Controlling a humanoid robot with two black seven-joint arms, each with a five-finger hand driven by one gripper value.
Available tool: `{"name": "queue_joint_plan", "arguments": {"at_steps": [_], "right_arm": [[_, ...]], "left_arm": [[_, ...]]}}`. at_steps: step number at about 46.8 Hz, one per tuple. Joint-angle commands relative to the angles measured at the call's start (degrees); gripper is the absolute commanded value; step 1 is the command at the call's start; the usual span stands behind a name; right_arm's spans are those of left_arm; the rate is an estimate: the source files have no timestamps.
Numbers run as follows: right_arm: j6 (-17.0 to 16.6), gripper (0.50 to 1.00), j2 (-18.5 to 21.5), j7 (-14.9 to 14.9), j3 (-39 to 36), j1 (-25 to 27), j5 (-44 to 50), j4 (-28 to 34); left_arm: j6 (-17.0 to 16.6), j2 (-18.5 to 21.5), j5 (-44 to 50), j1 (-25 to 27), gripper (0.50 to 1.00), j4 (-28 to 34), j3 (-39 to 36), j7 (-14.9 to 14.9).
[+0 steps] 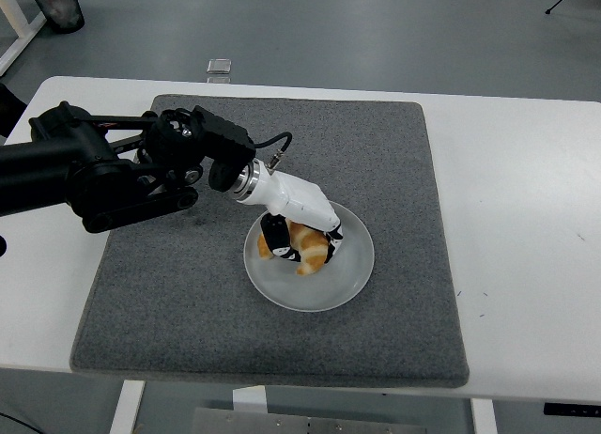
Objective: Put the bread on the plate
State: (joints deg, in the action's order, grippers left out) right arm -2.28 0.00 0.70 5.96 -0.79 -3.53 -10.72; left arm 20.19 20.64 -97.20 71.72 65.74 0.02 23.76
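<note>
Reaching in from the bench's left edge, the left hand [299, 229] is curling its fingers [274, 239] around the bread [306, 246], which is lying low over the plate [340, 282] near the middle of the grey mat [394, 152], probably touching it. The bread's long axis is running across the palm, directly beneath the fingers, so letting go is what remains.
</note>
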Motion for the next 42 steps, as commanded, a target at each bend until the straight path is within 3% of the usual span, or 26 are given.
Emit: {"name": "queue_joint_plan", "arguments": {"at_steps": [1,3,5,9,11,23,32,42], "right_arm": [[0.0,0.952,0.0,0.0,0.0,0.0,0.0,0.0],[0.0,0.952,0.0,0.0,0.0,0.0,-0.1,0.0],[0.0,0.952,0.0,0.0,0.0,0.0,0.0,0.0],[0.0,0.952,0.0,0.0,0.0,0.0,0.0,0.0],[0.0,0.952,0.0,0.0,0.0,0.0,-0.1,-0.1],[0.0,0.952,0.0,-0.1,0.0,0.0,-0.1,0.0],[0.0,0.952,0.0,0.0,0.0,0.0,-0.1,0.0],[0.1,0.952,0.0,0.0,0.0,0.0,0.0,0.0]], "left_arm": [[-0.1,0.0,0.6,0.0,0.5,-0.1,0.1,0.0],[0.0,0.0,1.0,-0.1,0.516,-0.1,0.1,0.0],[0.0,-0.1,1.2,-0.2,0.719,-0.1,0.2,0.0],[0.0,0.0,1.3,-0.3,0.919,-0.1,0.2,-0.1],[0.0,0.0,1.3,-0.4,0.981,-0.1,0.3,-0.1],[-0.1,-0.1,7.5,0.3,0.992,-0.1,2.3,-0.1],[0.3,0.8,21.9,2.6,0.992,-1.8,11.3,-0.1],[-0.3,4.8,46.3,1.2,0.992,-9.8,21.1,-0.4]]}}
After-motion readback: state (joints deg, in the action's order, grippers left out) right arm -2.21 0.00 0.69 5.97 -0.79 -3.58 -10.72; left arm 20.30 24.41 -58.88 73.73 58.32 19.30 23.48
